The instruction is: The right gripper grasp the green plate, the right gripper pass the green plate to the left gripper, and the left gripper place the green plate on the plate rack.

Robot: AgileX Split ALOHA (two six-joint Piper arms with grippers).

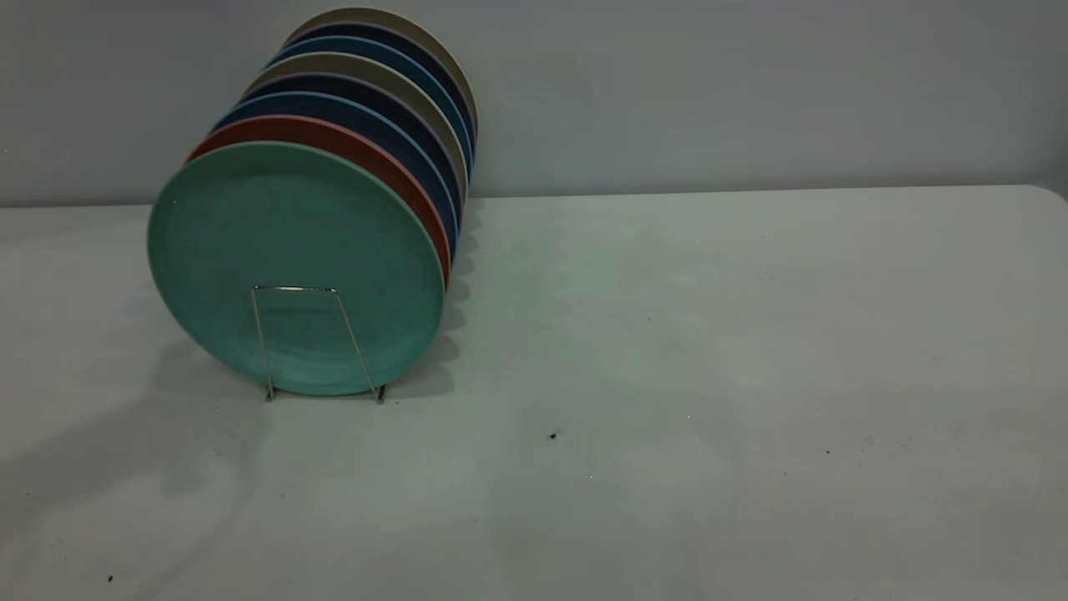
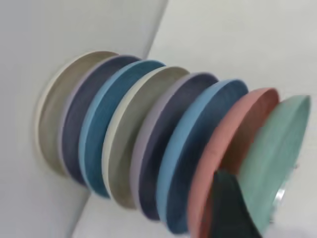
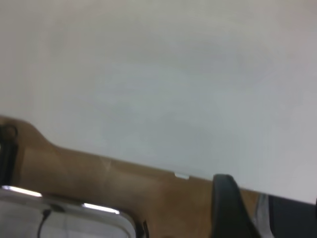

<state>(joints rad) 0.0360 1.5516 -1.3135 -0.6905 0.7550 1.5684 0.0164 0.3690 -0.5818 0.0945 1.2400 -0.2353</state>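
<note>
The green plate (image 1: 292, 263) stands upright in the front slot of the plate rack (image 1: 304, 342), at the left of the table, leaning on a salmon-pink plate (image 1: 359, 154). It also shows in the left wrist view (image 2: 275, 158) at the near end of the row. Neither arm shows in the exterior view. A dark part of my left gripper (image 2: 230, 208) overlaps the green and pink plates' rims in its wrist view, but it is well away from them. A dark part of my right gripper (image 3: 230, 208) hangs over the table's edge, far from the plates.
Behind the pink plate stand several more plates, dark blue (image 1: 392, 142), beige (image 1: 417, 100) and teal-blue. A grey wall runs behind the white table (image 1: 709, 351). In the right wrist view a brown floor (image 3: 99, 178) and a metal frame (image 3: 74, 213) lie past the table edge.
</note>
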